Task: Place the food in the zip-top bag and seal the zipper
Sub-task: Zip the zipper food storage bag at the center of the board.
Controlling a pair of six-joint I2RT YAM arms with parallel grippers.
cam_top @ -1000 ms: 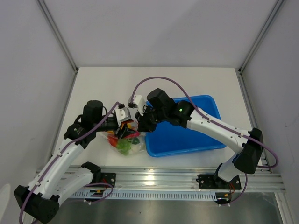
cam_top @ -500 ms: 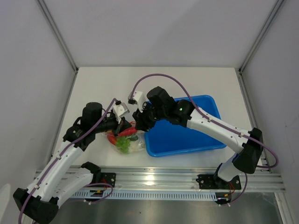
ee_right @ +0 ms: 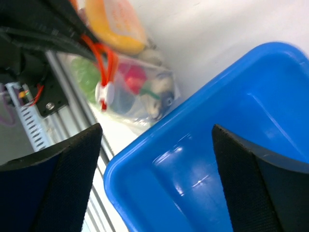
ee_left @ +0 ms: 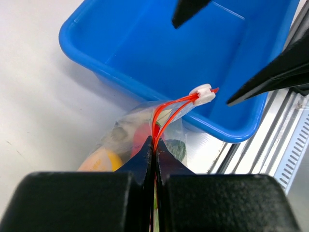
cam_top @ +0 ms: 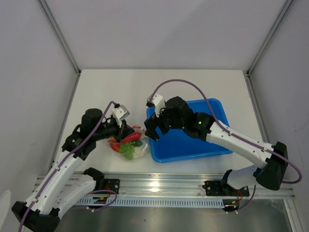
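Note:
The zip-top bag (cam_top: 130,148) lies left of the blue tray, holding the food: a red piece (cam_top: 129,137), green lettuce (cam_top: 127,151), a yellow squash (ee_left: 99,159). My left gripper (cam_top: 125,131) is shut on the orange-red zipper (ee_left: 165,114), pinching it at one end (ee_left: 153,145). The zipper's white slider (ee_left: 203,94) sits at the other end, by the tray's rim. My right gripper (cam_top: 153,129) hangs open over the tray's near-left corner, apart from the bag. From the right wrist, the slider (ee_right: 103,91) and bag (ee_right: 145,92) show beyond my open right gripper (ee_right: 157,128).
The blue tray (cam_top: 203,145) stands right of the bag, touching it at the near-left corner (ee_right: 113,174). The aluminium rail (cam_top: 159,186) runs along the table's near edge, in front of the bag. White walls enclose the table on three sides.
My right gripper has opened and drawn back to the right, over the tray corner. My left gripper has shut on the zipper and shifted slightly left; the bag has stayed about where it was.

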